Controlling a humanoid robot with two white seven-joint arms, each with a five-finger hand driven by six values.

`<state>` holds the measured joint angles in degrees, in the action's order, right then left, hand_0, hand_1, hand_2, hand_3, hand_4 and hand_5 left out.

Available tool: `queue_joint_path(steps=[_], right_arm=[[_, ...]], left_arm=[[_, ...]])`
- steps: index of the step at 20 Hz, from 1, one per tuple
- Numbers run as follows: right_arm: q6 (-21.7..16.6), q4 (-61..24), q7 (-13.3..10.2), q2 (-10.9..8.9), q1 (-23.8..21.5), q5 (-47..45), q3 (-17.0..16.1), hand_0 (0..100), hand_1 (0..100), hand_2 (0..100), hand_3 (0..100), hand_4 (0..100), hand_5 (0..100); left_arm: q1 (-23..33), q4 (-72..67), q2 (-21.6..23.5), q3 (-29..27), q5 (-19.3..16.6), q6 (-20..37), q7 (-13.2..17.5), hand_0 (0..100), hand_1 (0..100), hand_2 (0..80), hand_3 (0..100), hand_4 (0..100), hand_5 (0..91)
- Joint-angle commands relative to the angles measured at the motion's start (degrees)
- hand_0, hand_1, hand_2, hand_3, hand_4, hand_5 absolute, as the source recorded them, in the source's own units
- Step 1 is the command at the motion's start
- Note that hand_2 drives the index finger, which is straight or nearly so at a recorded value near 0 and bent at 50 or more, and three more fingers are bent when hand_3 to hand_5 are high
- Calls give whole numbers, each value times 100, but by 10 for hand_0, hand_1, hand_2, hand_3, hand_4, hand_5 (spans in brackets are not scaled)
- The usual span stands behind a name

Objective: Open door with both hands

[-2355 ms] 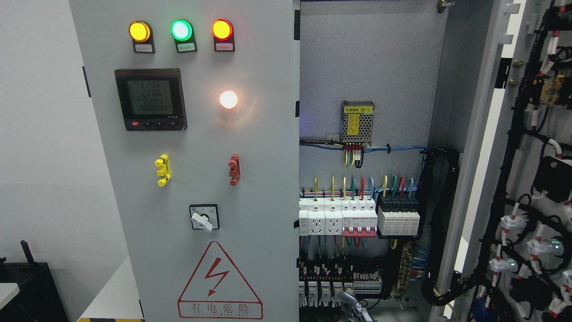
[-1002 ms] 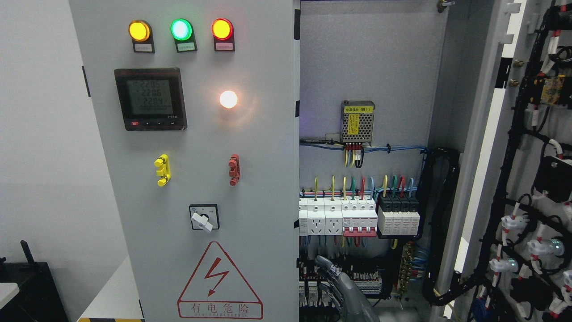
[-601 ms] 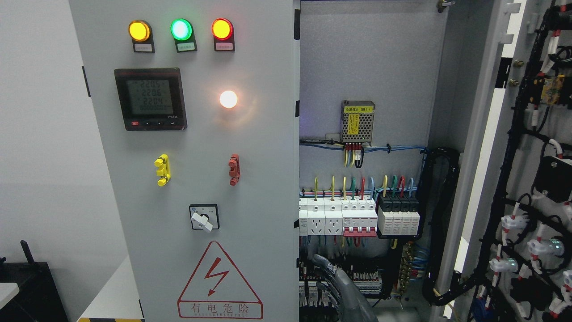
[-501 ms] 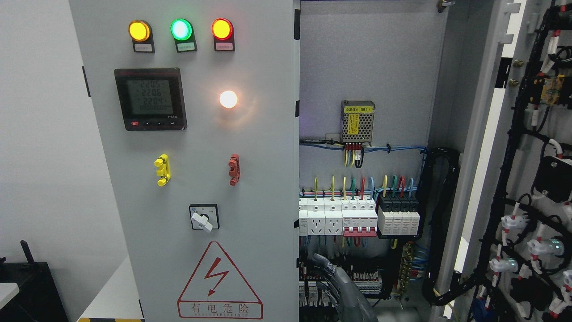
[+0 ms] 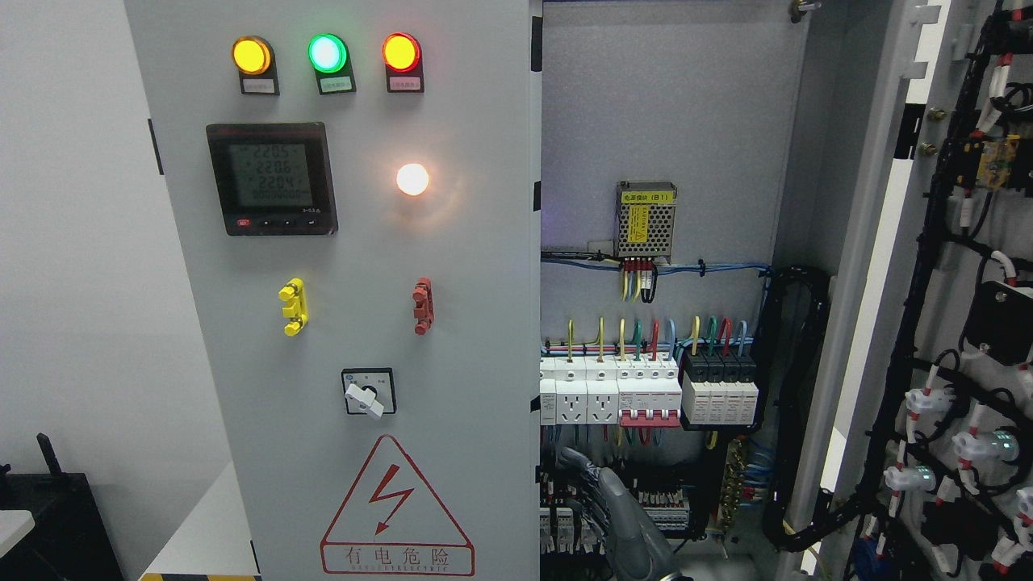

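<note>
The left door (image 5: 452,242) of the grey electrical cabinet is a panel with four lamps, a meter and a rotary switch. Its free edge (image 5: 536,363) borders the exposed cabinet interior. The right door (image 5: 871,242) is swung wide open, showing wiring on its inner side. My right hand (image 5: 583,488) comes up from the bottom edge, right of the middle. Its grey fingers (image 5: 569,458) point up and left, close to the left door's free edge, in front of the lower terminal rows. They are loosely extended and hold nothing. I cannot tell whether they touch the edge. No left hand shows.
Inside the cabinet are breakers and sockets (image 5: 646,395), a small power supply (image 5: 646,218) and black cable bundles (image 5: 795,403). A yellow handle (image 5: 293,307) and a red handle (image 5: 422,305) stick out of the left door. A dark box (image 5: 48,516) stands at the lower left.
My right hand has risen from the bottom edge and shifted up and left toward the left door's free edge. Neither door has moved.
</note>
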<state>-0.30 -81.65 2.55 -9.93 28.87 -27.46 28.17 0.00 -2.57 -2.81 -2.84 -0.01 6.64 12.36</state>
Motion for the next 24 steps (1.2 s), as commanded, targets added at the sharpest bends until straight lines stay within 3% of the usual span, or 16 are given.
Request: queue_joint_path(steps=[1,15,19,24], right_arm=[[83,62,0,17,163,-14,154,0,0,0,0,0,0],[259,44,27,9,374,-444,277,0,0,0,0,0,0],[259,62,316,0,383,-462,277,0,0,0,0,0,0],[268,132,492,-53,400,-479,268,0,0,0,0,0,0]], left_arm=[[18,2,0,2,-175,4,3,0,0,0,0,30,0],[18,2,0,2,-175,4,3,0,0,0,0,29,0],[18,2,0,2,-175,-5,3,0,0,0,0,29,0],[18,2,0,2,-175,4,3,0,0,0,0,30,0]])
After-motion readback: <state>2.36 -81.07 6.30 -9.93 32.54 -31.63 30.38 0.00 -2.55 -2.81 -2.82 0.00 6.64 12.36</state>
